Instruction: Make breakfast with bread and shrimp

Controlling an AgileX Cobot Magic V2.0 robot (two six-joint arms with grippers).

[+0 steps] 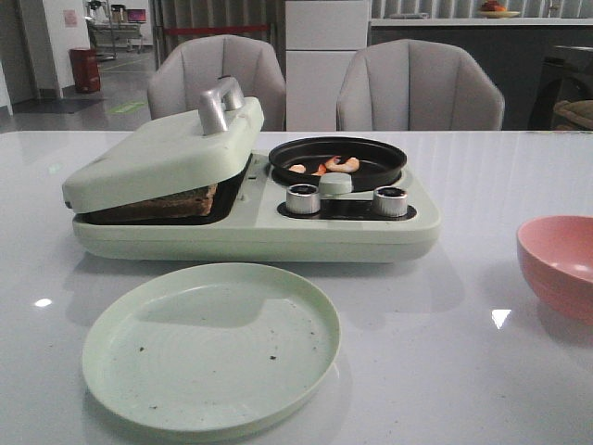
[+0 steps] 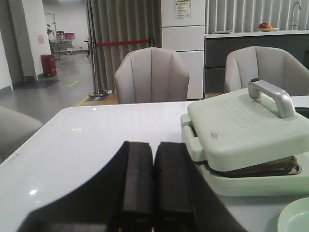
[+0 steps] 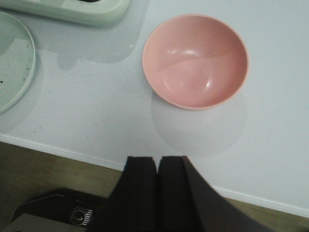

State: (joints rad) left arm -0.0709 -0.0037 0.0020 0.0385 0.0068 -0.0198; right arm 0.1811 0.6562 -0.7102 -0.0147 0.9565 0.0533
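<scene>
A pale green breakfast maker (image 1: 250, 232) stands mid-table. Its lid (image 1: 167, 153) rests tilted on the bread (image 1: 162, 204), whose brown edge shows under it; the bread also shows in the left wrist view (image 2: 270, 166). Pinkish-orange shrimp (image 1: 343, 165) lie in the small black pan (image 1: 371, 171) on the maker's right side. My left gripper (image 2: 153, 150) is shut and empty, well above the table left of the maker. My right gripper (image 3: 158, 162) is shut and empty, above the table's near edge, short of the pink bowl (image 3: 195, 60). Neither gripper shows in the front view.
An empty pale green plate (image 1: 211, 345) lies in front of the maker, with a few dark crumbs. The empty pink bowl (image 1: 559, 264) stands at the right. Two silver knobs (image 1: 303, 198) sit on the maker's front. Two grey chairs (image 1: 218, 79) stand behind the table.
</scene>
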